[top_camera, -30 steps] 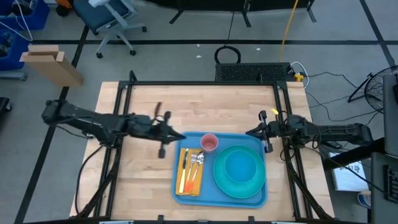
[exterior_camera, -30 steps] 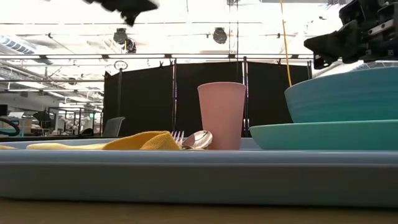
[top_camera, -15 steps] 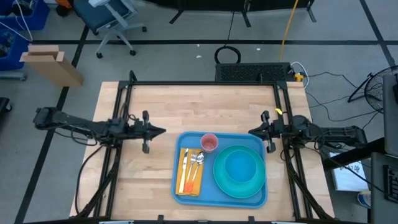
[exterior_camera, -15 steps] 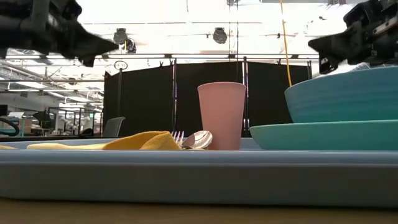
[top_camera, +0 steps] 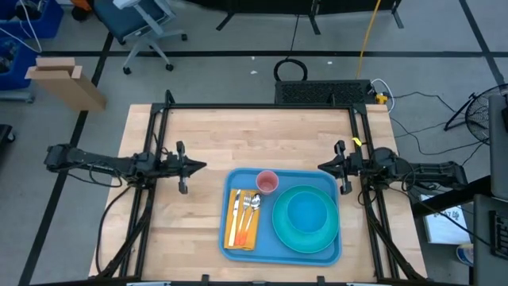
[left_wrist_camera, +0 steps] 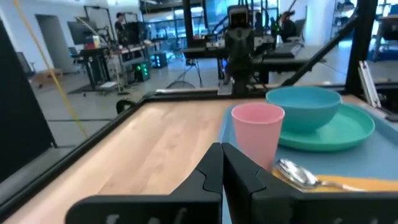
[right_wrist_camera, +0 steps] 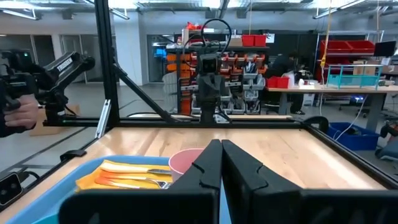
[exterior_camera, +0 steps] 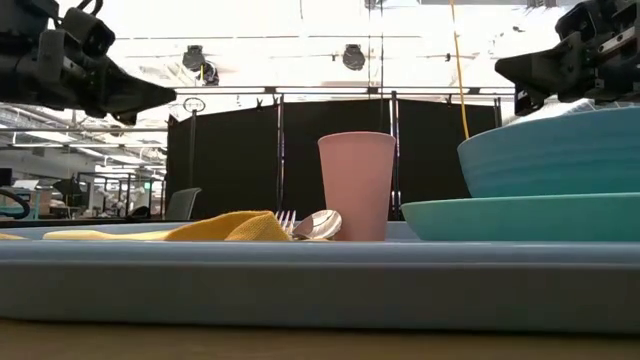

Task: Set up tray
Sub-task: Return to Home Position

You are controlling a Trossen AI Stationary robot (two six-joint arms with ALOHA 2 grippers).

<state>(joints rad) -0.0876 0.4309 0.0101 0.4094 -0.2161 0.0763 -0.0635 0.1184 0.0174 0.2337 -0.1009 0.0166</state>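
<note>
The blue tray lies flat on the wooden table, toward its near right part. On it stand a pink cup, a turquoise bowl on a turquoise plate, and a yellow napkin carrying a fork and a spoon. My left gripper hovers shut above the table, left of the tray. My right gripper hovers shut off the tray's far right corner. In the left wrist view the cup, bowl and spoon lie ahead of the shut fingers.
Black frame posts stand along the table's left and right sides. Bare wood stretches across the far half of the table and left of the tray. A black box sits behind the far edge. A person's hand shows in the room beyond.
My left gripper has drawn back from the tray's far left corner toward the table's left edge, and in the low view it has come lower. My right gripper has held its place. Everything on the tray has stayed put.
</note>
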